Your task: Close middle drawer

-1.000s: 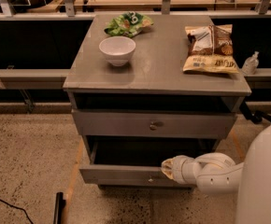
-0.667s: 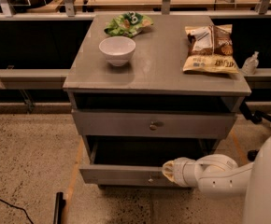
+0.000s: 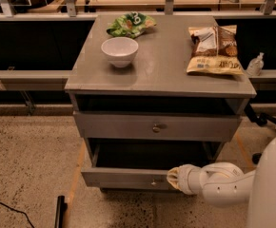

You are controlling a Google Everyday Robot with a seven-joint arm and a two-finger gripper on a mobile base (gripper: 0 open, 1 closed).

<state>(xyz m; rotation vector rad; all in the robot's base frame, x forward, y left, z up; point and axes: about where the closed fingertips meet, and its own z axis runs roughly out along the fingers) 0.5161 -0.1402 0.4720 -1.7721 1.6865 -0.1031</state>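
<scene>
Tool (image 3: 172,178) at the front of the pulled-out middle drawer (image 3: 123,177)

The gripper (image 3: 174,178) is at the front panel of the pulled-out middle drawer (image 3: 123,177), apparently touching its right part. Directly above the gripper sits 1 closed drawer (image 3: 128,126). On the cabinet top (image 3: 166,72), up-left of the gripper, stands a bowl (image 3: 120,50) with the left bag (image 3: 131,25) behind it. Up-right lies the right bag (image 3: 213,49).

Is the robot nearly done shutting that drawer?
Not yet. Reaching looks done: the robot's tool is at the front panel of the grey wooden middle drawer. The push seems to be in hand now. What is left: the drawer sticks out from the grey wooden cabinet with its dark inside showing, so it must slide all the way in.
</scene>
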